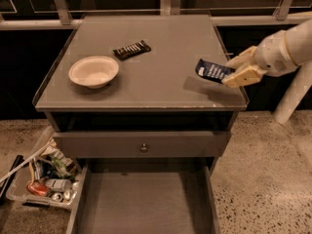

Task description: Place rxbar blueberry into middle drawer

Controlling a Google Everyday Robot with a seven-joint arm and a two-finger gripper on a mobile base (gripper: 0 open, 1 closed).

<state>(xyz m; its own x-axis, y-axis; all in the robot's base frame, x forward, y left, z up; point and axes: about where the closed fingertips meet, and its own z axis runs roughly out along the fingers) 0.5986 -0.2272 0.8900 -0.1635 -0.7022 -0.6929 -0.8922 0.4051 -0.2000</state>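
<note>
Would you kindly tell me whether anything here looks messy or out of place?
Only the floor bin left of the cabinet: cans and clutter lie jumbled, a white strip poking out. The bowl sits upright, and the gripper, over the top's right edge, has its jaws shut on the tilted rxbar blueberry.

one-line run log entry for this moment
phase: carry | claw: shut on rxbar blueberry, over cabinet top right edge | middle drawer: open, bar not yet in | bowl, black bar: on top
</note>
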